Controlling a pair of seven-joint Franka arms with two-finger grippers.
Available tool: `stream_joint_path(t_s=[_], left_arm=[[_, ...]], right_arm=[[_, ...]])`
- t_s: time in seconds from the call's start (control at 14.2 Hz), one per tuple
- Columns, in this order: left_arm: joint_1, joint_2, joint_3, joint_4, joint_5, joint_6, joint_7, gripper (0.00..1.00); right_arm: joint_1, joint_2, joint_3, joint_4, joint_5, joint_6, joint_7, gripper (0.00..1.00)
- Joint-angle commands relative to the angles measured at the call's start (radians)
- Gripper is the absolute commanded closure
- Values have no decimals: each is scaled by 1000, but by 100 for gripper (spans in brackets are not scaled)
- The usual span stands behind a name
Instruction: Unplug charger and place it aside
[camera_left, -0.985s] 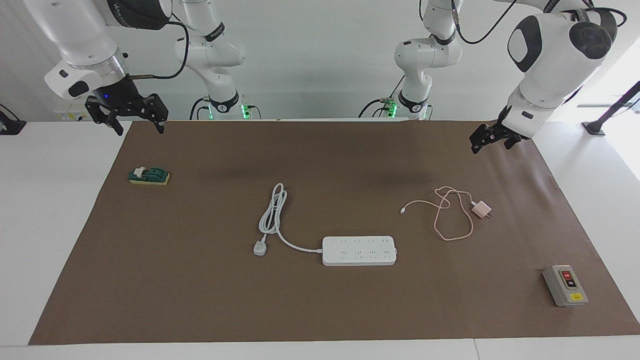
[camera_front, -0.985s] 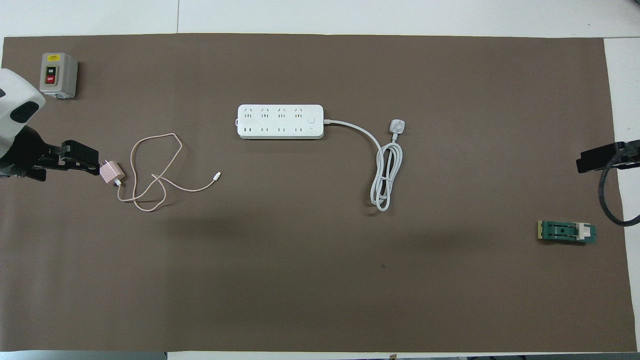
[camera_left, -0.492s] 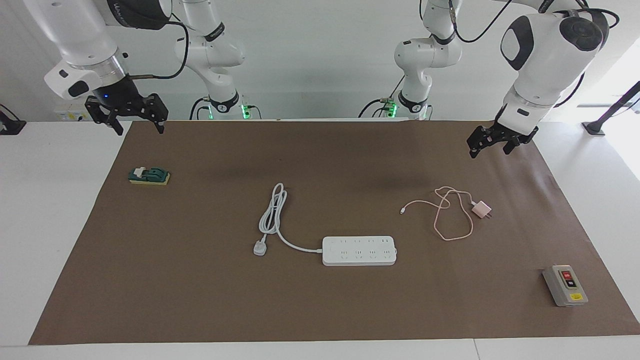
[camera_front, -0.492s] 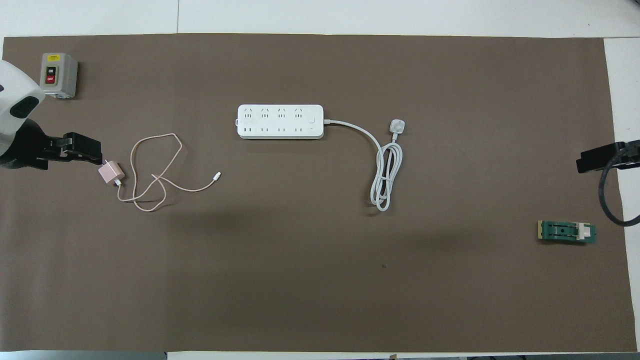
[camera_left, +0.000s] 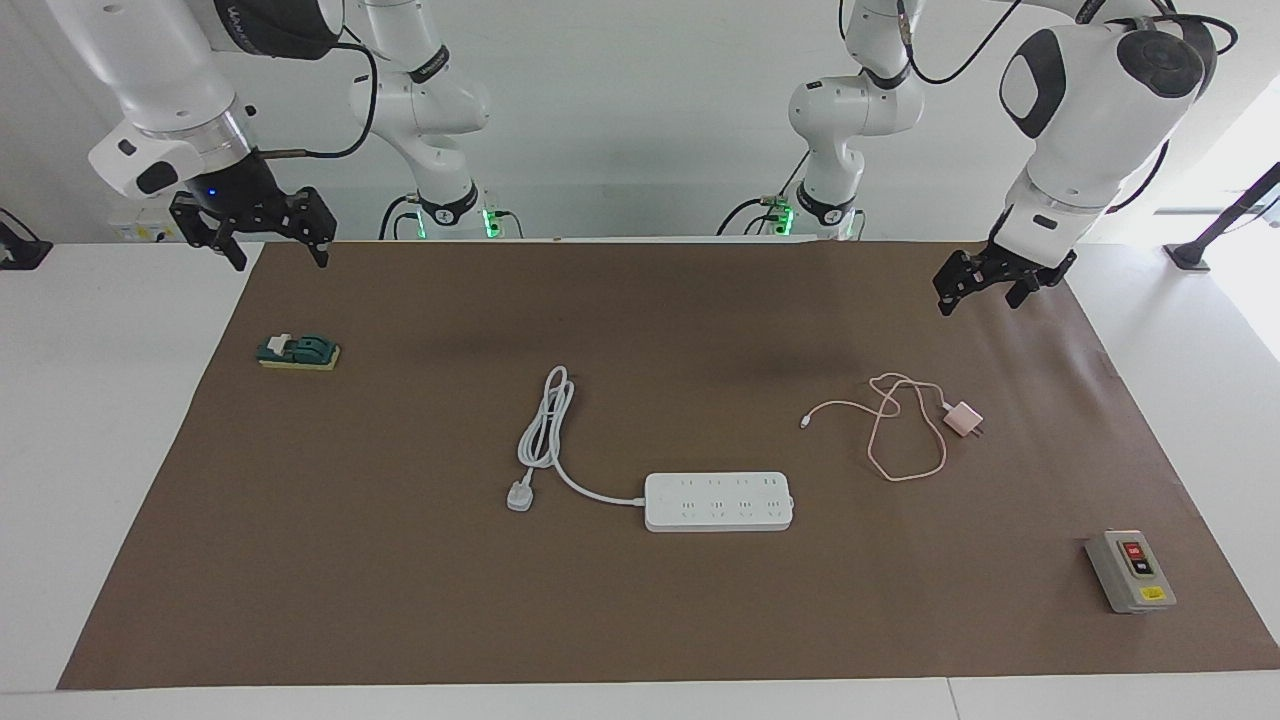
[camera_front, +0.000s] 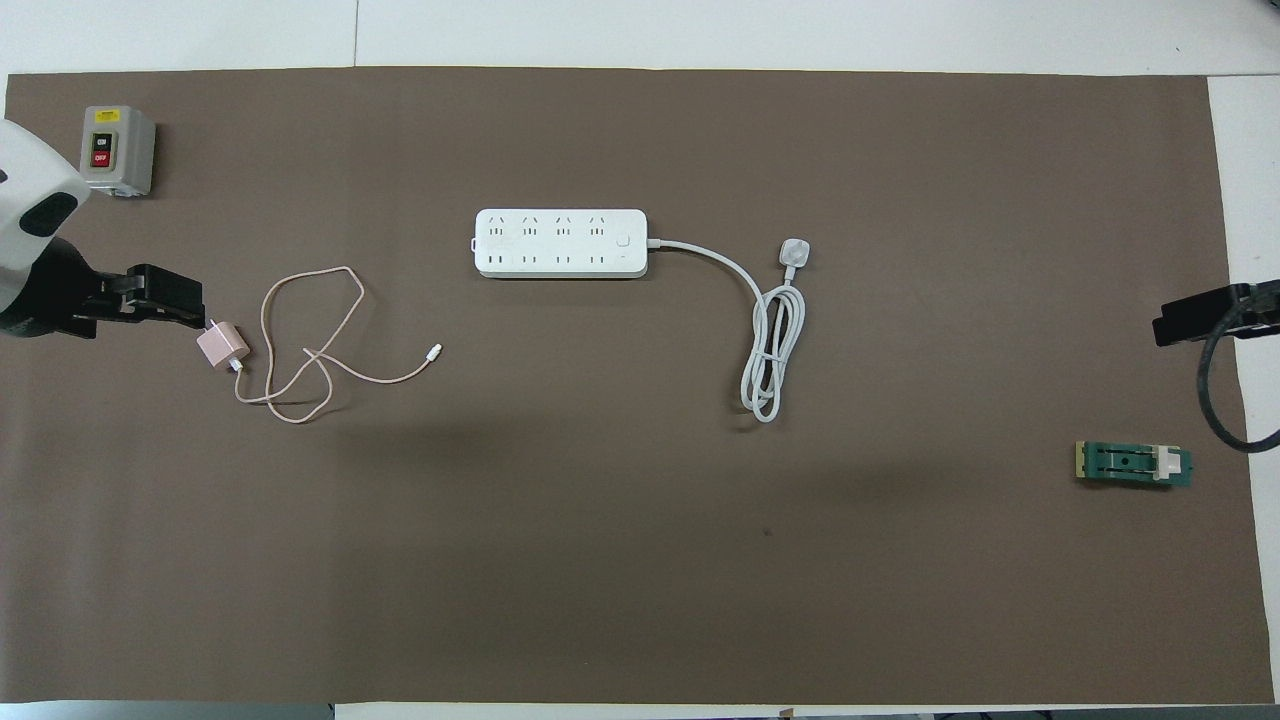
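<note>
The charger lies flat on the brown mat, unplugged, toward the left arm's end of the table and well apart from the power strip. Its prongs point toward the mat's short edge at that end; open mat surrounds it there. Its pink cable loops out from the other face toward the table centre. The grey switch box sits farther from the robots, near the mat corner. The left gripper hangs raised over the mat close to the charger, fingers spread, empty. The right gripper waits over the mat's other short edge, fingers apart, empty, with the green block on the mat nearby
</note>
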Motion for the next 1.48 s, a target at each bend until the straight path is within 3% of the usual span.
stream_joint_path(t_s=[0.0, 1.41], left_arm=[[-20, -27, 10, -31, 5, 7, 6, 0], [-22, -27, 10, -27, -33, -39, -3, 0]], right_arm=[[-13, -19, 11, -16, -4, -9, 13, 0], [-13, -19, 11, -16, -4, -9, 13, 0]])
